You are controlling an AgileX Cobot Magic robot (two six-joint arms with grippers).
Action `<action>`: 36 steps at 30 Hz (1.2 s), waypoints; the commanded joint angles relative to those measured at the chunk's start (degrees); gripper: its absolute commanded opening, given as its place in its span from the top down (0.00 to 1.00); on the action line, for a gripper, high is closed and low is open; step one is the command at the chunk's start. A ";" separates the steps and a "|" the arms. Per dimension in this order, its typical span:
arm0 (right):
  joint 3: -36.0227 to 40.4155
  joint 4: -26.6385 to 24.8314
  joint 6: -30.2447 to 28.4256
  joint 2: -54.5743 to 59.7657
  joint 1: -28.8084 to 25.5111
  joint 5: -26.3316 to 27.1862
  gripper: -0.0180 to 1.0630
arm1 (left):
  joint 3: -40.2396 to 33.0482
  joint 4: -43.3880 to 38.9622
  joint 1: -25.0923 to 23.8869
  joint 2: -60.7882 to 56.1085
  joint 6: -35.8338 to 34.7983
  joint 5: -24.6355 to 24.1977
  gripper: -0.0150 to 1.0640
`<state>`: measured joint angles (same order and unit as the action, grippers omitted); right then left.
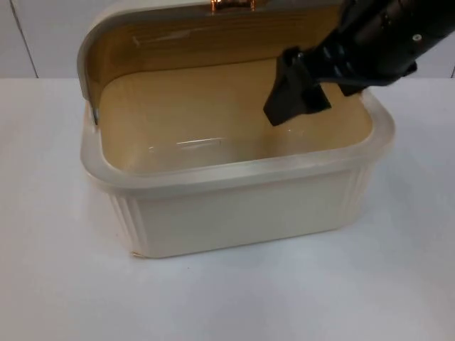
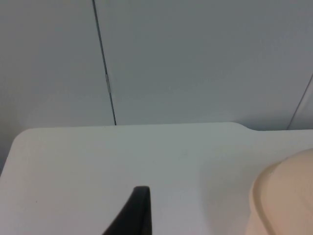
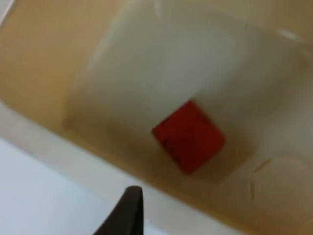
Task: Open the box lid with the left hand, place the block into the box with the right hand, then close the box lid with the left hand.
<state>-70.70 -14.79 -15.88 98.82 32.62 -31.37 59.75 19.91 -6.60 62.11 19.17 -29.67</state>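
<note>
The white tabletop carries a cream plastic box with ribbed walls at the near side, its domed lid tipped back and standing open behind the cavity. Inside, the right wrist view finds the small red cube-shaped block lying on the box's pale floor, apart from the jaws, so placing looks done. The right gripper hangs above the far right part of the opening; its jaws look released and hold nothing. The step in hand, as I judge it, is clearing this arm: it should rise straight up and back out over the right rim without brushing the wall or the lid's edge. Farther off, the left gripper waits over bare tabletop beside the box's curved side, facing the grey partition wall; whether its jaws are released or clenched I cannot tell.
</note>
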 commanded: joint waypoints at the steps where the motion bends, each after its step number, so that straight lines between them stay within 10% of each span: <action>1: -0.42 -0.62 0.18 -0.91 0.23 -2.61 0.01 | -0.15 -0.04 -0.22 -0.31 0.02 0.50 0.02; 23: -0.42 4.53 6.71 -26.70 -7.12 1.05 0.01 | -0.15 0.02 -0.11 -0.31 0.02 0.50 0.02; 36: -0.42 12.06 6.90 -41.06 -35.62 -4.89 0.01 | -0.15 -0.89 2.25 -0.31 0.02 0.50 0.02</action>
<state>-70.70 -3.98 -8.67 59.13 -0.53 -34.93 59.75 19.30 -4.71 62.11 19.17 -29.67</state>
